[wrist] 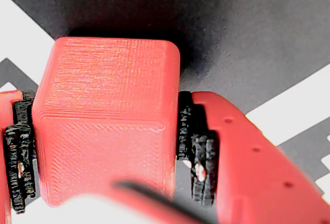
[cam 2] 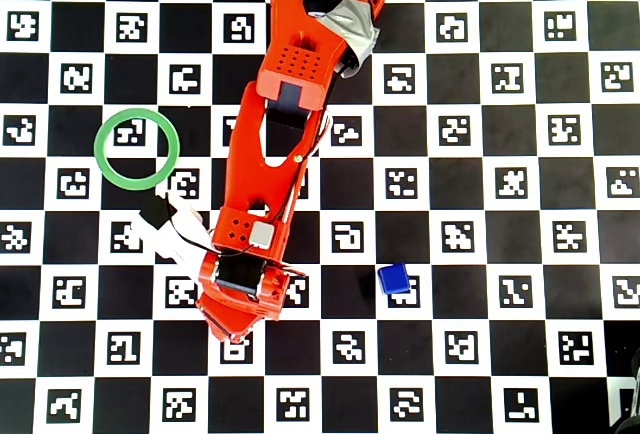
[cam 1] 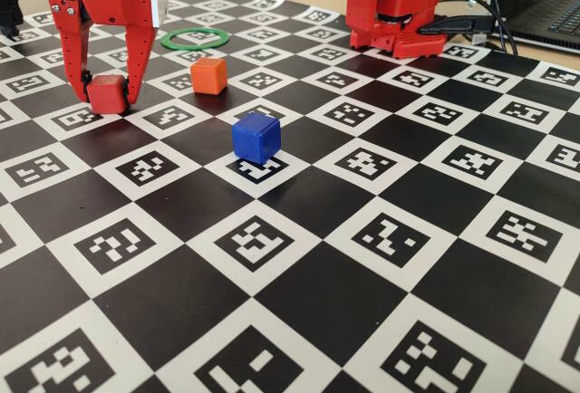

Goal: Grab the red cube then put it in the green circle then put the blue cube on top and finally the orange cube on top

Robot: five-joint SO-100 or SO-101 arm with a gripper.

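Green circle (cam 1: 194, 38) holds nothing | jaws clenched on red cube (wrist: 105, 121) | blue cube (cam 1: 256, 136), orange cube (cam 1: 209, 75) outside

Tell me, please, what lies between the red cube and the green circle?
In the fixed view, only bare checkered board separates the red cube, held in the gripper, from the green circle. The orange cube sits off to the right.
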